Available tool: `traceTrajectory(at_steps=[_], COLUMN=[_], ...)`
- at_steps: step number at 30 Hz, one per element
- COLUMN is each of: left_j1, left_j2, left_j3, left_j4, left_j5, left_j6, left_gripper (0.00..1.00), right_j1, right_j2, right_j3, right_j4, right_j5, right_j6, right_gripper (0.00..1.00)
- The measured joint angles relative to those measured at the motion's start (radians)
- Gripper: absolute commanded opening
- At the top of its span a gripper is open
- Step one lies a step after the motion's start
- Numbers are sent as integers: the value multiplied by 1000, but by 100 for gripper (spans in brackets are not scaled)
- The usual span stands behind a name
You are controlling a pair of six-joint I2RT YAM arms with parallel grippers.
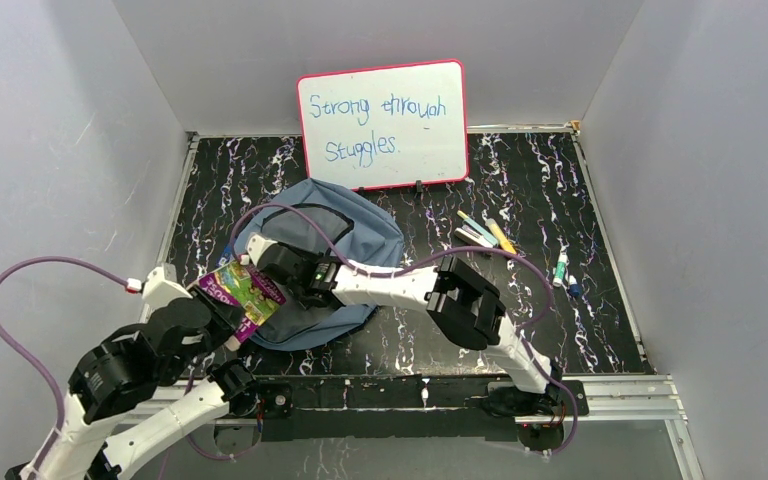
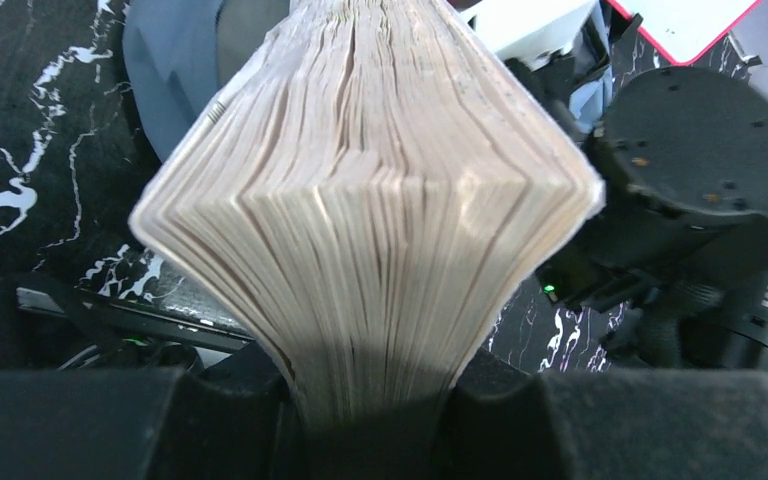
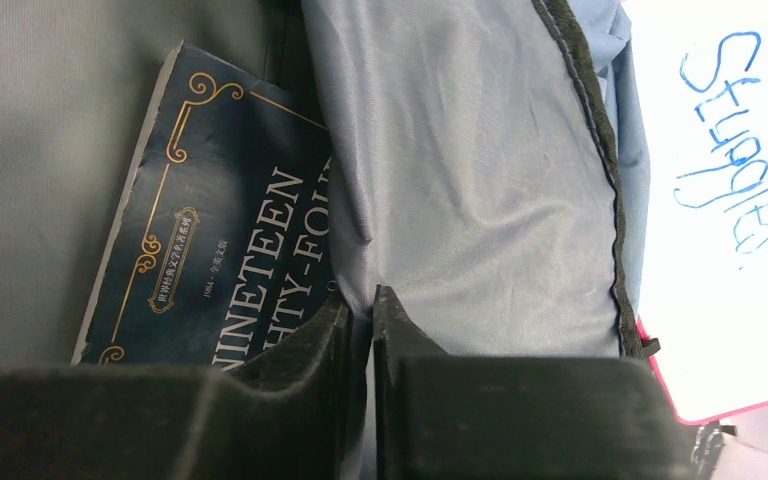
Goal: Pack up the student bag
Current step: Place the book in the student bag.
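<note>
1. The grey-blue backpack (image 1: 360,235) is lying flat on the black marbled bench (image 1: 560,330), left of centre and just in front of a pink-framed whiteboard (image 1: 382,125).
2. Inside the backpack, a dark blue book (image 3: 220,240) with gold ornaments and the title words "Nineteen Eighty-Four" is resting against the grey lining. It is partly covered by a fold of the bag's fabric.
3. The right claw (image 3: 362,300) is reaching across the bench to the near left part of the backpack. Its fingers are standing almost together, pinching a fold of the grey-blue fabric beside the dark blue book.
4. The left claw (image 2: 370,420) is clamping a second, thick book (image 2: 360,200) by its lower edge, and the cream pages are fanning out above the fingers.
5. In the overhead view, this second book (image 1: 245,293) is showing a bright green, purple and pink cover. It is hanging at the near left edge of the backpack, close to the right claw.
6. The whiteboard is standing at the back of the bench, bearing the handwritten blue words "Strong through Stuggles."
7. A small cluster of pens (image 1: 482,232) is lying on the bench to the right of the backpack.
8. Two markers (image 1: 563,270) are lying farther right, well apart from the bag.
</note>
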Motion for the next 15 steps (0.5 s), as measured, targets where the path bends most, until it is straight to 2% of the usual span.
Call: traceTrajectory(at_steps=[4, 15], left_j1=[0, 0], left_j2=[-4, -75], left_j3=[-73, -211], left_j4=[61, 250], left_j5=[23, 28], left_j6=[-2, -1], left_gripper=[0, 0], right_j1=[-8, -89], right_j2=[-26, -136], right_j3=[3, 15], right_j4=[-15, -86], right_j5=[-16, -181], right_j6=[38, 199], right_gripper=[0, 0])
